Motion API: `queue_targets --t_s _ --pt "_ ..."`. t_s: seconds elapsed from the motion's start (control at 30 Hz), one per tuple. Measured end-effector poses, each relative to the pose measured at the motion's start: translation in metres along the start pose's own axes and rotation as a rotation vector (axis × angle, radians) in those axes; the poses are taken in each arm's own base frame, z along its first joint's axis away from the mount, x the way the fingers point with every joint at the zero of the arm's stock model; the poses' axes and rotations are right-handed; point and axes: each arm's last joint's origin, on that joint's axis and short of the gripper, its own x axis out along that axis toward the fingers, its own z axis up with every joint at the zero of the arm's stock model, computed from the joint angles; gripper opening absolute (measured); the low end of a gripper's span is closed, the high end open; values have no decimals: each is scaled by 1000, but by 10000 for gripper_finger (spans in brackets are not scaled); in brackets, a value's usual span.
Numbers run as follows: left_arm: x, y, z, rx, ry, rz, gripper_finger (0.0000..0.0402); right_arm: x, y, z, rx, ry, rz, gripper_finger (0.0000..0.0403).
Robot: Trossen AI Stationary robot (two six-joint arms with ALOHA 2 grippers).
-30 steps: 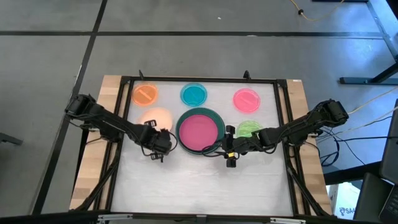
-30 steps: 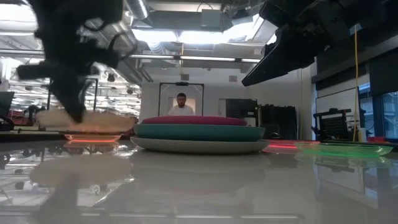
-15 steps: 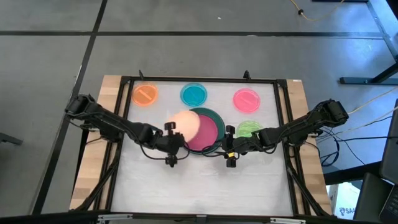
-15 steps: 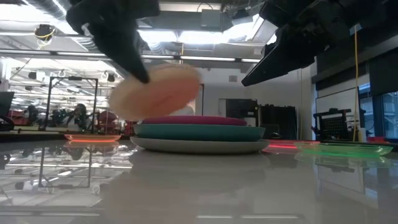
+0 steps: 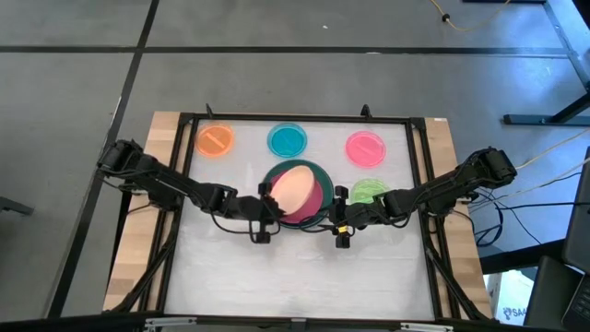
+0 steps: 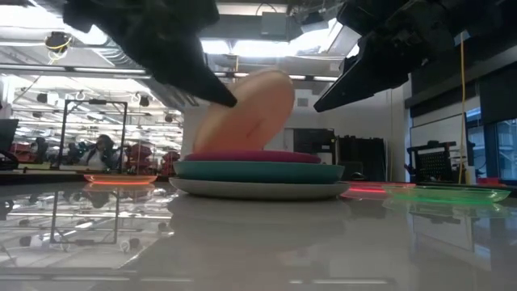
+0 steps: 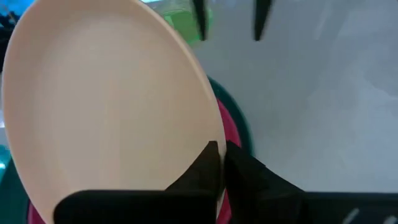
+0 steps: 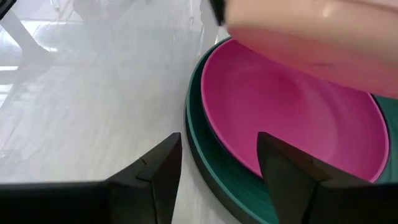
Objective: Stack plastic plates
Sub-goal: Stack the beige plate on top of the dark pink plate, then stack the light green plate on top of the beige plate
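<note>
Gripping the peach plate (image 5: 293,186) by its rim, the left end effector (image 5: 267,197) holds it tilted steeply over the magenta plate (image 8: 292,118), which tops the stack at the table's middle. The stack lies directly beneath; levelling comes next. The right end effector (image 5: 340,219) waits released beside the teal-green plate (image 8: 208,162).

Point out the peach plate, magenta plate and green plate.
peach plate (image 5: 293,187): high view, middle of its tilted face, held in the left claw (image 5: 265,205).
magenta plate (image 8: 292,121): right wrist view, its bare centre.
green plate (image 5: 369,190): high view, its exposed centre.
</note>
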Motion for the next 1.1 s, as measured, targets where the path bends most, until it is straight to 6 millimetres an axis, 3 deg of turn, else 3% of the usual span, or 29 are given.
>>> queue_targets --t_s 0.33,0.67,0.9,1.1 --pt "3 7 -14 -3 42 -24 15 0 0 0 0 0 0 198" --pt "3 7 -16 -3 57 -27 108 0 0 0 0 1 0 198" --pt "-5 -4 -12 10 36 -64 146 -2 -1 -3 4 40 -4 198" --pt "-20 -23 -10 36 -42 -76 144 -25 -8 -6 75 122 -19 198"
